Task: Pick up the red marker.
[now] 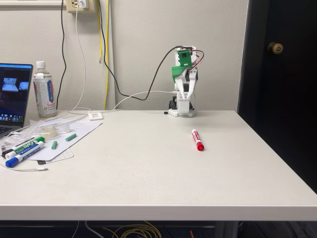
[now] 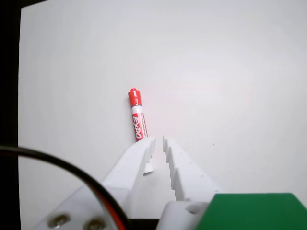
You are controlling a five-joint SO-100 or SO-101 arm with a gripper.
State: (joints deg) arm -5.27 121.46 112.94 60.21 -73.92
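Observation:
The red marker [image 1: 197, 139] lies flat on the white table [image 1: 148, 178], right of centre and a little in front of the arm's base. The arm is folded upright at the back of the table, and its gripper [image 1: 186, 94] points downward, well behind the marker and not touching it. In the wrist view the red marker [image 2: 137, 117] lies just beyond the white fingertips with its red cap pointing away, and part of its barrel is hidden behind the left finger [image 2: 136, 160]. The gripper [image 2: 159, 142] is shut, its fingers almost touching, with nothing between them.
At the table's left edge are a laptop [image 1: 12, 96], a plastic bottle [image 1: 44, 89], a green-capped marker [image 1: 27, 145], a blue-capped marker [image 1: 22, 156] and small bits on a white sheet [image 1: 74, 134]. Cables hang down the back wall. A dark door [image 1: 280, 74] stands at right.

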